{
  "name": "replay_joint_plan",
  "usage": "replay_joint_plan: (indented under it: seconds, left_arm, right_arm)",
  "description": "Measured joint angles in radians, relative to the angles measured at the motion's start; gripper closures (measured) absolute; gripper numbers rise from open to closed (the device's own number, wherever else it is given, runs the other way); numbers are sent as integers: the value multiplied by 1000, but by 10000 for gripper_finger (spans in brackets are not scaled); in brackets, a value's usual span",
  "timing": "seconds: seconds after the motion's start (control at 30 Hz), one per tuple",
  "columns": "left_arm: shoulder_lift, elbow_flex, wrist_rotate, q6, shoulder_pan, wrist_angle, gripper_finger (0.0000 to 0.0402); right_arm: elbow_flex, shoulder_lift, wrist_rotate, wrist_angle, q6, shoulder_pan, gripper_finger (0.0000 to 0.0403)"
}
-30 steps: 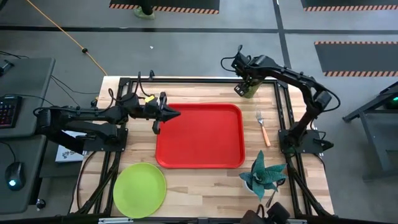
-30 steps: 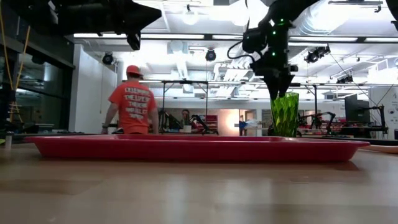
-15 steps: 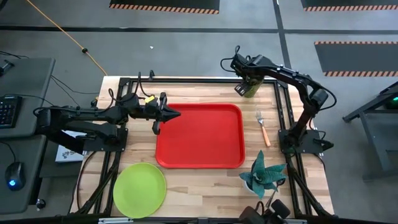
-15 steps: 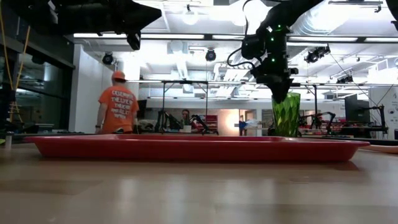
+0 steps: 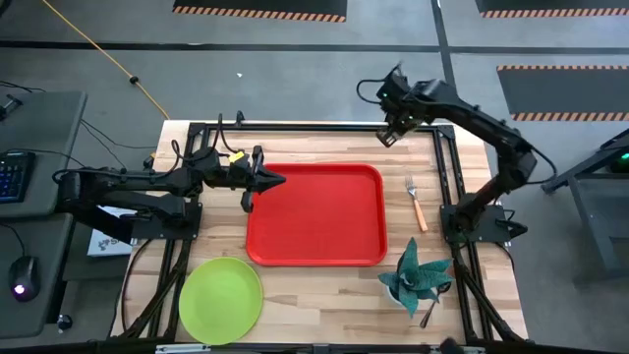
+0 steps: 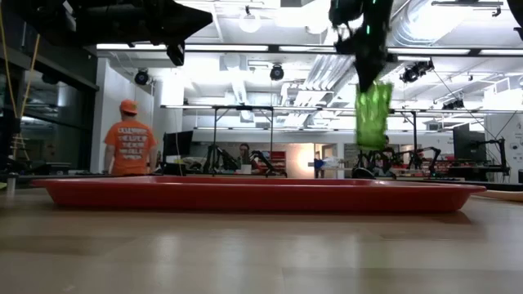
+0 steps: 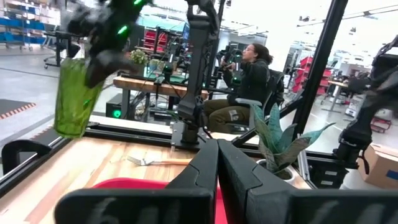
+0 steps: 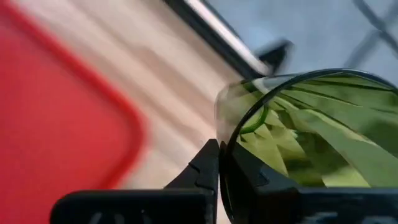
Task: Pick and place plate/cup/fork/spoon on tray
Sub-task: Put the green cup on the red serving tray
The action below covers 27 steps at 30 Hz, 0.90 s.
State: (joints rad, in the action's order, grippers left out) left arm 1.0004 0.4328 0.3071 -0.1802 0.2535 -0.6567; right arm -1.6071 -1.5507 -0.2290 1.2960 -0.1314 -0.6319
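The translucent green cup (image 6: 373, 114) hangs in the air past the far right corner of the red tray (image 5: 314, 258), with my right gripper (image 5: 391, 134) shut on it from above. My left gripper (image 5: 277, 180) hovers shut and holding nothing over the tray's left rim. The lime-green plate (image 5: 220, 300) lies flat on the table near the front left. The orange-handled fork (image 5: 417, 202) lies on the wood to the right of the tray. The dark spoon (image 5: 429, 313) lies by the near side of the teal plant. My right gripper holds the cup by its rim (image 8: 231, 134), one finger inside the cup and one outside, the wall pinched between them. The fingers come from above, pointing down. The cup hangs below them, slightly tilted and lifted clear of the table.
A teal spiky plant in a pot (image 5: 415, 275) stands at the front right, near the tray's corner. A black metal frame (image 5: 295, 126) borders the table. A person in an orange shirt (image 6: 129, 147) stands in the room beyond the table.
My right gripper has shut on the cup's rim and gone up. The cup, which stood on the table by the tray's far right corner, now hangs lifted clear and slightly tipped.
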Motion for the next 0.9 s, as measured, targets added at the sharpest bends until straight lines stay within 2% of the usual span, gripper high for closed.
replay_joint_plan:
  seconds: [0.07, 0.2, 0.33, 0.43, 0.57, 0.67, 0.9]
  left_arm:
    - [0, 0, -3, 0, 0, 0, 402]
    - [0, 0, -5, 0, 0, 0, 402]
    - [0, 0, -6, 0, 0, -9, 402]
    - [0, 0, -6, 0, 0, -24, 401]
    - [0, 0, -5, 0, 0, -23, 401]
    - [0, 0, -5, -1, 0, -22, 401]
    - [0, 0, -4, -1, -22, -16, 401]
  right_arm:
    - [-30, 26, 52, 3, -35, 61, 399]
    - [-64, 33, 79, 18, -108, 223, 400]
    - [-66, -31, 92, 14, -152, 383, 401]
    - [-65, -95, 91, 37, -156, 457, 401]
    - [-65, -170, 106, 55, -158, 497, 402]
    - [-65, -196, 70, 56, -150, 506, 402]
    - [-14, -217, 118, -8, -145, 450, 402]
